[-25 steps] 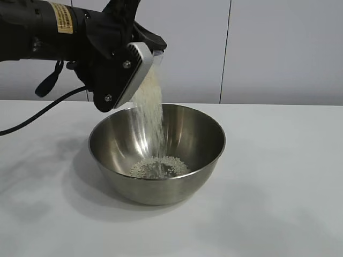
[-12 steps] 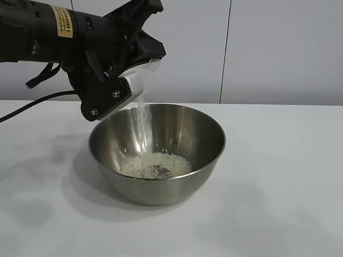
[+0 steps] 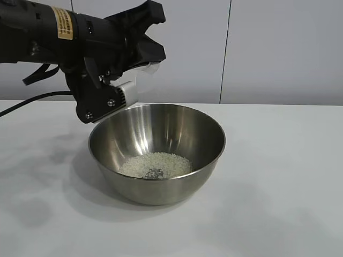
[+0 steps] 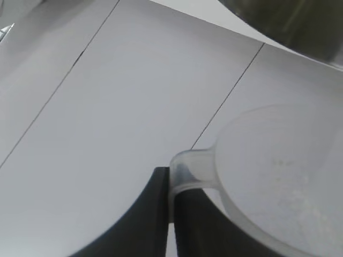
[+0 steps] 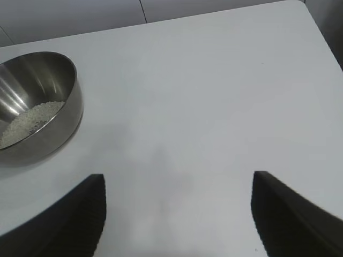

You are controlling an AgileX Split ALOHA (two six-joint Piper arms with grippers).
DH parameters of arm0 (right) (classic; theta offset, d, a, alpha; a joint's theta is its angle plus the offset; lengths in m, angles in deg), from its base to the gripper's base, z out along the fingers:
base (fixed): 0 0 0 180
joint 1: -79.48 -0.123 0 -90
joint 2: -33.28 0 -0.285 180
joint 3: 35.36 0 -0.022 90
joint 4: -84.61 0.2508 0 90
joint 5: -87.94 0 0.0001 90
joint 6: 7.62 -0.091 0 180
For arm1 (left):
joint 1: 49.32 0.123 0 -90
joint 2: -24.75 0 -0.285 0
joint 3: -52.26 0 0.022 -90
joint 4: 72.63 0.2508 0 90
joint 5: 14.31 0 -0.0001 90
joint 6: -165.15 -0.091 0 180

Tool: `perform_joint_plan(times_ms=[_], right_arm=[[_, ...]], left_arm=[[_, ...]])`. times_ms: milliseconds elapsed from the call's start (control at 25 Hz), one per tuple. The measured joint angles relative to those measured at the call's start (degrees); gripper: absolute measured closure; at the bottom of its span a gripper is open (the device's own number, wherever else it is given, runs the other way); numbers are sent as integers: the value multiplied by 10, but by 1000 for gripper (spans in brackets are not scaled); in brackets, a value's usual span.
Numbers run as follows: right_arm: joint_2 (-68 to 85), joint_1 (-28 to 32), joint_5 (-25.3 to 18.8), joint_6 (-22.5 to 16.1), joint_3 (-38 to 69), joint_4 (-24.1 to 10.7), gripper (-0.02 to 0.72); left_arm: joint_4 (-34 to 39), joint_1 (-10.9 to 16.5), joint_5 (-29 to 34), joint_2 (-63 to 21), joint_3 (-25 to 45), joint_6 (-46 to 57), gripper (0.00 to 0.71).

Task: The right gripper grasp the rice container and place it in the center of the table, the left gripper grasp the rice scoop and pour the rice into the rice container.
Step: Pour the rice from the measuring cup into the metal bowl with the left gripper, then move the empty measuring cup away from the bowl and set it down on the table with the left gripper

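Observation:
The rice container [image 3: 156, 140], a wide shiny steel bowl, stands on the white table [image 3: 278, 176] with a low heap of rice [image 3: 155, 164] in its bottom. Above the bowl's rear left rim my left gripper [image 3: 146, 52] is shut on the handle of the rice scoop [image 3: 150, 67], which is tipped over; no grains fall from it. In the left wrist view the fingers [image 4: 155, 214] pinch the clear scoop [image 4: 278, 171] by its handle. My right gripper [image 5: 178, 179] hangs open over bare table, well apart from the bowl [image 5: 37, 101], and is out of the exterior view.
A pale panelled wall [image 3: 268, 48] stands behind the table. The table's far corner and edge [image 5: 313, 27] show in the right wrist view. A black cable [image 3: 32, 101] trails from the left arm over the table's left side.
The stream of rice from the scoop has thinned and stopped. The left gripper has rolled the scoop further over. The heap in the bowl has grown.

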Motion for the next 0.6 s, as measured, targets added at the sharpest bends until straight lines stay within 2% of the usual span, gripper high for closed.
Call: perform_joint_plan(times_ms=[160, 600], right_arm=[[0, 0, 0, 0, 0, 0, 188], [0, 0, 0, 0, 0, 0, 188]], left_arm=[[0, 0, 23, 0, 8, 53, 698], [1, 0, 24, 0, 9, 62, 698]])
